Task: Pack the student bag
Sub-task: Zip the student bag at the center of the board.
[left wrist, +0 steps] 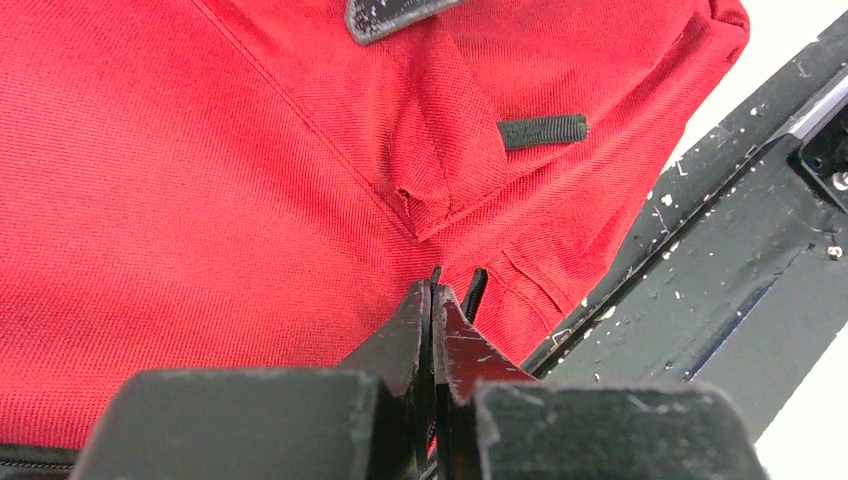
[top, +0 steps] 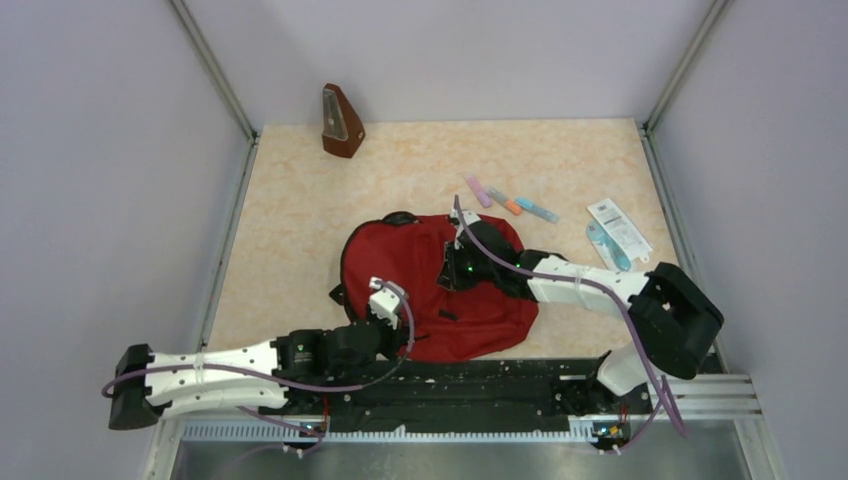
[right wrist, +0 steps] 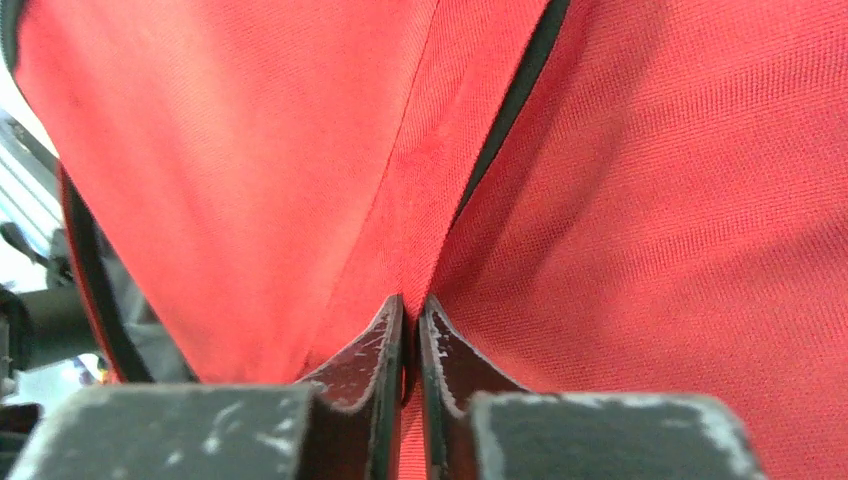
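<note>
The student bag lies flat in the middle of the table, dark red with black trim. My left gripper is at its near left edge. In the left wrist view the left gripper is shut, with a thin black tab of the bag sticking out between its tips and a black cord loop beside them. My right gripper rests on the bag's upper middle. The right wrist view shows the right gripper shut on a raised fold of the bag's red fabric, next to a black zipper line.
A brown metronome stands at the back left. Several coloured markers lie behind the bag, and two flat packets sit at the right. The black base rail runs along the near edge. Walls enclose the table.
</note>
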Action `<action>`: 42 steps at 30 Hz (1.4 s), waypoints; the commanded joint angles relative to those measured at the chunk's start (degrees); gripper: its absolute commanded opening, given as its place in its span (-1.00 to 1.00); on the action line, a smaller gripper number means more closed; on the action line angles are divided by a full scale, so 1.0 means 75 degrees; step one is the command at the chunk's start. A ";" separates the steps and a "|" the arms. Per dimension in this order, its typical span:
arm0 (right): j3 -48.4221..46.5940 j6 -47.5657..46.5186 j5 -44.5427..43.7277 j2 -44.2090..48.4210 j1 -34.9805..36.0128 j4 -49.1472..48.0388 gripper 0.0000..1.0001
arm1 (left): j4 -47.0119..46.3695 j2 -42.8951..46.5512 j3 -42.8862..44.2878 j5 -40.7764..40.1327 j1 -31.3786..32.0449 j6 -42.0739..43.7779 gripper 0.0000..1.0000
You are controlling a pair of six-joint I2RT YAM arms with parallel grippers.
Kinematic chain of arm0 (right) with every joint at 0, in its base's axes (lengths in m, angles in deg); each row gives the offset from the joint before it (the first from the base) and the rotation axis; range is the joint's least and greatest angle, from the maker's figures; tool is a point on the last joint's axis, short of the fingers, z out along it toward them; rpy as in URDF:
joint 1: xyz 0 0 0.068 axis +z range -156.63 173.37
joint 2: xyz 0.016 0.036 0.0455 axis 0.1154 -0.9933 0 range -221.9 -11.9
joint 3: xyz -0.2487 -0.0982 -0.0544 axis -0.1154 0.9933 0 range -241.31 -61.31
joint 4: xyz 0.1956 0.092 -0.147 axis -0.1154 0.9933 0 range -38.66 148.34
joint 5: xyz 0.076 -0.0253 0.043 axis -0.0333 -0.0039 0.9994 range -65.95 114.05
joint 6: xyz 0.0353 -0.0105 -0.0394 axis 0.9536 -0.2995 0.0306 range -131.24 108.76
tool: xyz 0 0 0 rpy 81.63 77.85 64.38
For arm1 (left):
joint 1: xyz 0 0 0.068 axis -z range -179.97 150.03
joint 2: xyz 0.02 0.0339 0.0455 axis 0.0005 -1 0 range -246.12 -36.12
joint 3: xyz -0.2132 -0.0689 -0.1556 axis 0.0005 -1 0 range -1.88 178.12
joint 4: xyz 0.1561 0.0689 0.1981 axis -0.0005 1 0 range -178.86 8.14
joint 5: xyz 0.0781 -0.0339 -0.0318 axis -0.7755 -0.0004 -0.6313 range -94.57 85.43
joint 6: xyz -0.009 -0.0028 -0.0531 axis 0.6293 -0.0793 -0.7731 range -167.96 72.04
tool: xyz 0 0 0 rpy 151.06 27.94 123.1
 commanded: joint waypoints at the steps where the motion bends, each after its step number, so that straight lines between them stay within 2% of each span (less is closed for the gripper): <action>1: -0.0428 -0.0055 -0.0142 -0.0158 0.0147 -0.0055 -1.00 | 0.0141 0.0436 0.0107 -0.0192 0.0041 -0.0214 -1.00; 4: -0.0498 -0.0219 -0.0783 -0.0042 0.0148 0.0369 -1.00 | 0.0360 0.0667 0.0077 -0.0507 0.0040 -0.0459 -1.00; 9: -0.0590 -0.0621 -0.2705 0.0248 0.0109 0.1444 -1.00 | 0.1114 0.0973 0.0126 -0.1531 0.0034 -0.1247 -1.00; 12: -0.0562 -0.0784 -0.3212 0.0378 -0.0062 0.1766 -1.00 | 0.1430 0.1198 0.0095 -0.2059 0.0036 -0.1642 -1.00; 18: -0.0176 -0.0872 -0.3413 0.0706 -0.0768 0.1803 -1.00 | 0.2377 0.1618 0.0080 -0.3414 0.0031 -0.2825 -1.00; 21: -0.0050 -0.0946 -0.3406 0.0833 -0.1022 0.1770 -1.00 | 0.2422 0.1889 0.0018 -0.3913 0.0030 -0.3024 -1.00; 24: -0.0069 -0.1090 -0.3440 0.0861 -0.1084 0.1775 -1.00 | 0.2260 0.2163 -0.0063 -0.4228 0.0029 -0.2944 -1.00; 28: -0.0134 -0.1805 -0.2504 0.1060 -0.1079 0.1383 -1.00 | 0.1082 0.2430 -0.0242 -0.4007 0.0029 -0.1736 -1.00; 29: -0.0178 -0.1970 -0.2260 0.1166 -0.1062 0.1356 -0.93 | 0.0831 0.2481 -0.0286 -0.3916 0.0029 -0.1527 -1.00; 30: -0.0209 -0.2144 -0.2057 0.1308 -0.1011 0.1313 -0.54 | 0.0665 0.2518 -0.0319 -0.3815 0.0029 -0.1389 -1.00; 32: -0.0204 -0.2568 -0.1940 0.1666 -0.0811 0.1169 0.07 | 0.0490 0.2590 -0.0357 -0.3663 0.0029 -0.1263 -1.00; 34: -0.0128 -0.3169 -0.1957 0.2035 -0.0447 0.0940 0.37 | 0.0472 0.2645 -0.0374 -0.3545 0.0029 -0.1268 -1.00; 37: 0.0055 -0.3795 -0.1871 0.2448 0.0127 0.0502 0.50 | 0.0458 0.2756 -0.0431 -0.3491 0.0029 -0.1308 -1.00; 42: 0.0363 -0.4643 -0.1957 0.2390 0.1509 -0.0615 0.53 | 0.0427 0.2925 -0.0458 -0.3509 0.0029 -0.1346 -1.00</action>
